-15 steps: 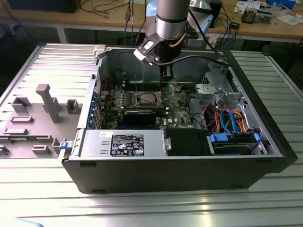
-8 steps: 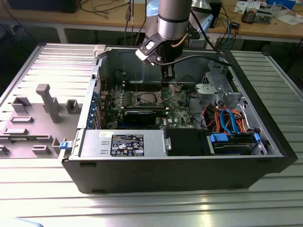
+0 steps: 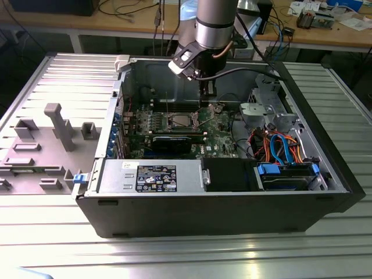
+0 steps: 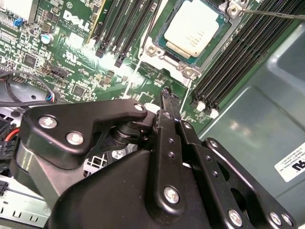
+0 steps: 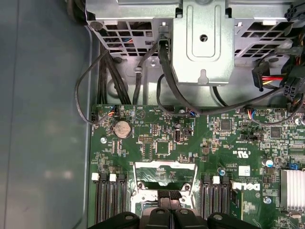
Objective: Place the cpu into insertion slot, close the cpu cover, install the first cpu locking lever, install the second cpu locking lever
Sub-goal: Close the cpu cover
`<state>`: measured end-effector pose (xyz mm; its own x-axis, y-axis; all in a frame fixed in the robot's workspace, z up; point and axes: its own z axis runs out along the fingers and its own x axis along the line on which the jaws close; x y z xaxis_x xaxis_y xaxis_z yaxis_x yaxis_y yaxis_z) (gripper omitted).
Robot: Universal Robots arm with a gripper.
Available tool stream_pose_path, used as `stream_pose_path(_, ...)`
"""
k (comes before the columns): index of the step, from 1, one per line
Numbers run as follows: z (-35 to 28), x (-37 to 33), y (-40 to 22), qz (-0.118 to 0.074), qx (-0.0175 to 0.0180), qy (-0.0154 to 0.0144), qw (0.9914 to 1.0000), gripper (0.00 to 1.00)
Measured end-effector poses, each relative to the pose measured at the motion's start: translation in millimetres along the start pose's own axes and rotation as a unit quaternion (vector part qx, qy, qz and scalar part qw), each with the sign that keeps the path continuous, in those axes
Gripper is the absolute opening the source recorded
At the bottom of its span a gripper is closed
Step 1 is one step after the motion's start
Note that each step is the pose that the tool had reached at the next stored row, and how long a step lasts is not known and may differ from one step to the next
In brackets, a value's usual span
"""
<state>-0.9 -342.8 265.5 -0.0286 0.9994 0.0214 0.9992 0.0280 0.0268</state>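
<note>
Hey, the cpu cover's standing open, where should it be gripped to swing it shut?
Probably the free edge bar of the cpu cover, the side farthest from the slot. The plate stands tilted up with a big window, so only thin bars offer hold; come down from above, pinching that bar's two faces.

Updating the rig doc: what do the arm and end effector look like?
The arm is a silver-grey cylinder with a darker band, a white-and-black box mounted at its wrist and a black cable looping off it. The end effector is matte black: flat linkage plates joined by silver screw heads, tapering to slim fingers.
</note>
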Motion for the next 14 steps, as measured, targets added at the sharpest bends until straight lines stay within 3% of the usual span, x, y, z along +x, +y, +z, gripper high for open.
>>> stream_pose_path(14, 0.4, -0.4, 13.8, 0.0, 0.0, 0.0, 1.0, 0.11)
